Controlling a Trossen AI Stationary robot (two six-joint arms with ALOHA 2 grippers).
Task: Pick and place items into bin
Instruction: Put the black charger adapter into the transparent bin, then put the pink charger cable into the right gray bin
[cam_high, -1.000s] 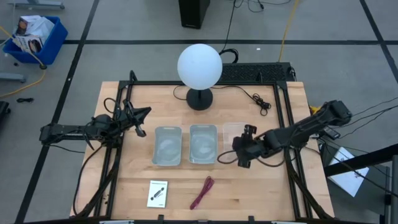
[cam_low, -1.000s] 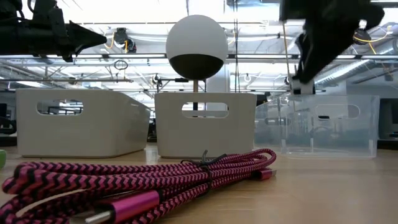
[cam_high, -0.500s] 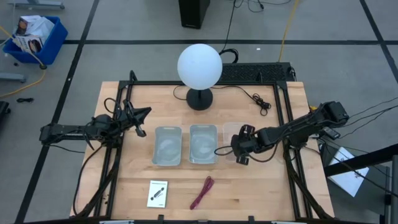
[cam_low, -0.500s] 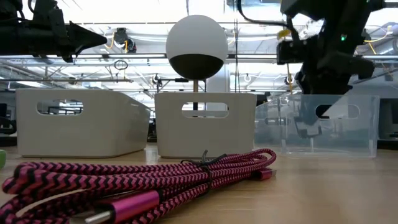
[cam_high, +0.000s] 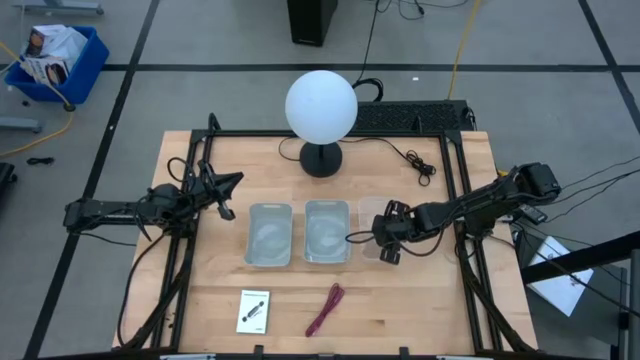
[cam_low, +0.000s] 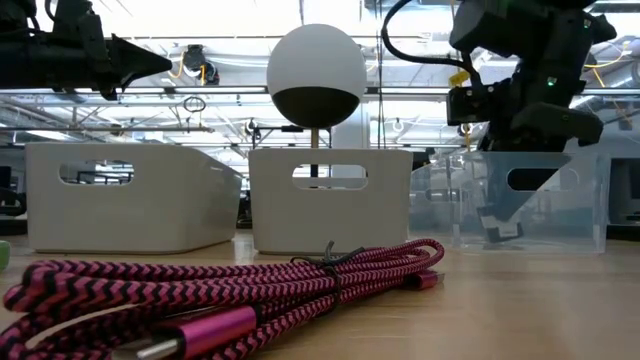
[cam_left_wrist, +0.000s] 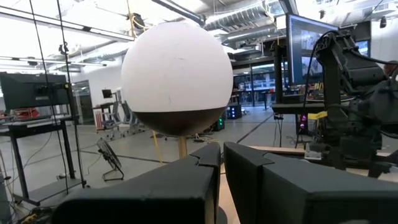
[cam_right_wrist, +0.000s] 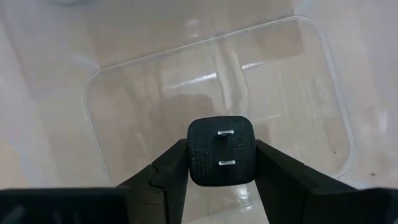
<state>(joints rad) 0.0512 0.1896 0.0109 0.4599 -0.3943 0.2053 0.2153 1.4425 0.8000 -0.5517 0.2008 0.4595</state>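
**A:** What fills the scene, biggest things first?

**B:** A wooden table seen from above. At its back stands a lamp with a large white globe. Across the middle sit three bins in a row: two white ones and a clear bin on the right.

**A:** Where are the arms?

**B:** The left gripper waits above the table's left side, its fingers nearly together with nothing between them. The right gripper hangs over the clear bin, clamped on a small black plug cube, prongs facing the wrist camera.

**A:** How would that cube handle?

**B:** Probably light, hard and smooth, so it could slip. The fingers press its two opposite flat sides, which looks the safest hold.

**A:** And the other items?

**B:** Both lie near the front edge: a white card, flat and thin, likely awkward to lift except by an edge, and a dark red cord bundle, soft and floppy, best pinched across its middle.
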